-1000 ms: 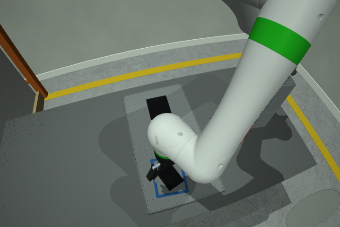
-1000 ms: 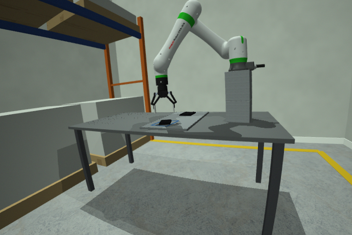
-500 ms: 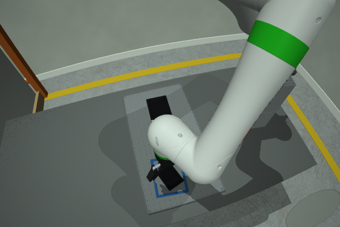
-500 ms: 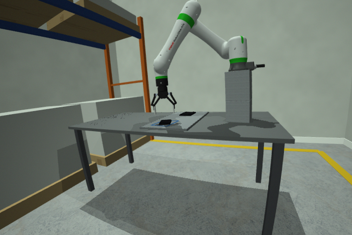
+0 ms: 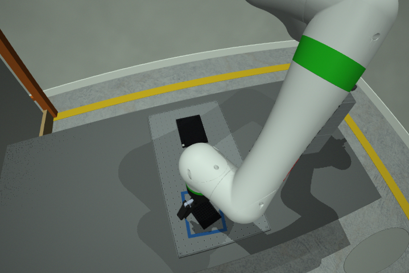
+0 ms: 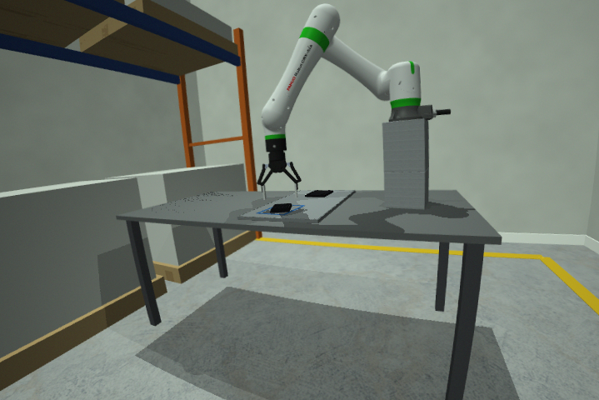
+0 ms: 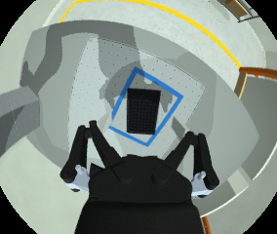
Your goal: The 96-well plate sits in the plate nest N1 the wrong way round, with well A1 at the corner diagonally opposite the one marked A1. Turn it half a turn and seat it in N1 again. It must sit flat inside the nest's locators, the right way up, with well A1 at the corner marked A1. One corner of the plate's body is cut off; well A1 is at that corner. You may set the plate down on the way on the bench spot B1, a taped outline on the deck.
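Grey table, orange shelf rack, yellow floor line

The plate is a flat black rectangle with a fine grid of wells on top, lying flat inside the blue taped outline on the pale perforated deck, turned at an angle to the tape's sides. The nest, a black rectangular pad, lies further along the same deck, well apart from the plate and with nothing seated in it.
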`<state>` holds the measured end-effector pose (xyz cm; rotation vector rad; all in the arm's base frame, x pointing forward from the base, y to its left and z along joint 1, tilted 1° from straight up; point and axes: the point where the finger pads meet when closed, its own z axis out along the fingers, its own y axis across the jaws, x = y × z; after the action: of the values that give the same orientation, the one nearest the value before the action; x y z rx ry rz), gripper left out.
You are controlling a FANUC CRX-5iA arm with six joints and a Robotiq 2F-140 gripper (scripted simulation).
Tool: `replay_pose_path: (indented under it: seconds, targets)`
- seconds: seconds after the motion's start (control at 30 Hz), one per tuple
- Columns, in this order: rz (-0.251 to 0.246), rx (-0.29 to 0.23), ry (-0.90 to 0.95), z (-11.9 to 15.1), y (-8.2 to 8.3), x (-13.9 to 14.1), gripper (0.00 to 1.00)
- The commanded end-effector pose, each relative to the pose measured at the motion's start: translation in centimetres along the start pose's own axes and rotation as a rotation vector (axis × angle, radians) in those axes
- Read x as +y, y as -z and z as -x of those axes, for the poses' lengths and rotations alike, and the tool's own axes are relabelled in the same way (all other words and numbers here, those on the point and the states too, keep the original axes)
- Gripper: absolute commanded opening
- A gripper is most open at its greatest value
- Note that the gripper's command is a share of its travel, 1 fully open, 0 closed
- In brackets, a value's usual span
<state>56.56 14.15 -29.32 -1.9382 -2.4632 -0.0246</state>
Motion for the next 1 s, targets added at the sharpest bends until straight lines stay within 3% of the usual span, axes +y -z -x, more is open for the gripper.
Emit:
replay_pose_path:
  seconds: [0.0, 0.6, 0.97]
  targets:
    - [0.0, 0.0, 0.0, 0.0, -0.6, 0.0, 1.0]
    - [0.0, 0.0, 0.0, 0.0, -3.2, 0.0, 1.0]
    - [0.0, 0.0, 0.0, 0.0, -3.3, 0.0, 1.0]
